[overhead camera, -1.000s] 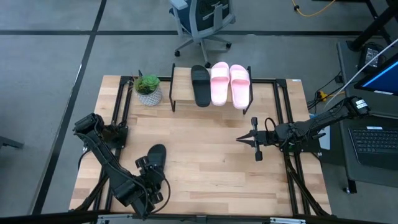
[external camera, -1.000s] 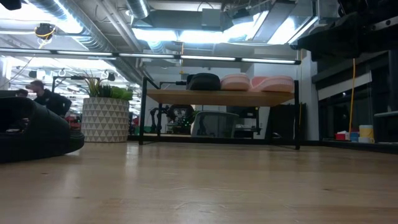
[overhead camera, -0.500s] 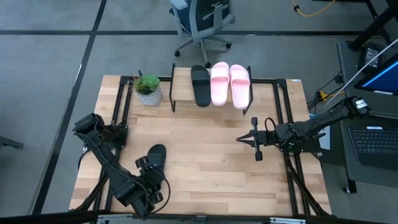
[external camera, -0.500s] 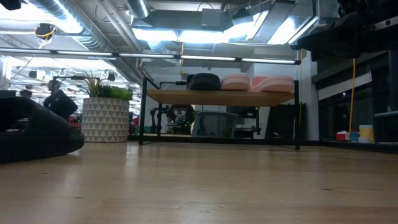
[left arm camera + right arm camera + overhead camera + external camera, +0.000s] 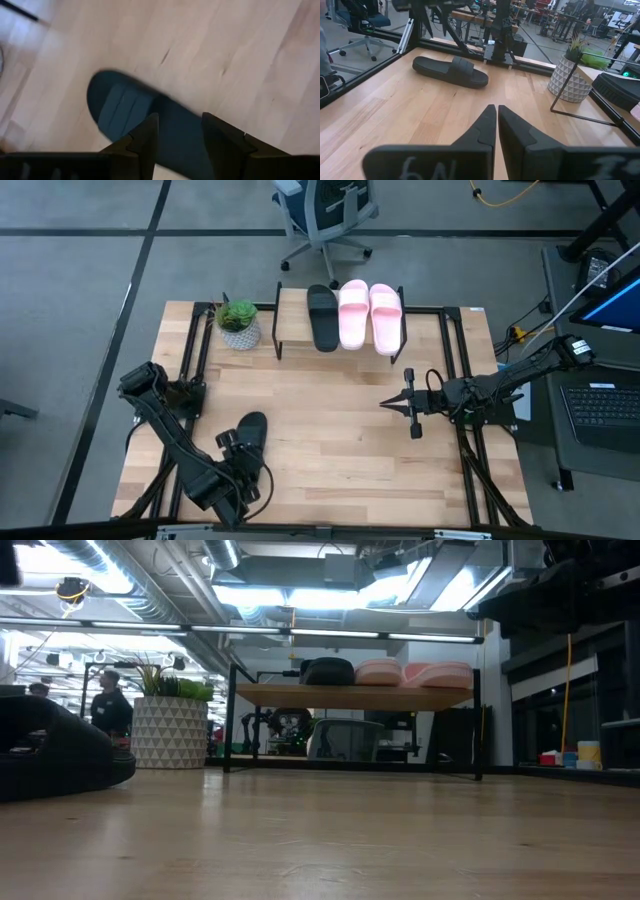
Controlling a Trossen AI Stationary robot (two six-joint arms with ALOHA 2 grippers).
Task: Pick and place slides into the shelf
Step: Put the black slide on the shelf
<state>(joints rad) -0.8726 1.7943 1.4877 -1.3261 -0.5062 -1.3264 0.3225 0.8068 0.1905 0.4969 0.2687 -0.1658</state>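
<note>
Overhead and side views of a wooden tabletop [image 5: 330, 430] with two dark arms. At the left, near the front edge, the left gripper [image 5: 243, 465] hangs over the heel end of a black slide [image 5: 250, 430] that lies flat on the table; in the left wrist view its fingers [image 5: 145, 142] stand partly open over the slide [image 5: 150, 125], and whether they touch it cannot be told. Behind, at the table's back left, a small potted plant [image 5: 238, 323] in a patterned white pot stands just beside the shelf [image 5: 292, 315]. On the shelf's light top board three slides lie side by side: a second black slide [image 5: 323, 317], then one pink slide [image 5: 352, 314] and another pink slide [image 5: 386, 317] at the right end; the board's left part is bare. In the low view the same three sit in a row atop the shelf [image 5: 355, 696]. At the right, the right gripper [image 5: 388, 404] hovers above mid-table with its fingers [image 5: 482, 130] pressed together, holding nothing. An office chair [image 5: 325, 215] stands on the floor beyond the shelf, and a person [image 5: 110, 712] stands far back in the room.
</note>
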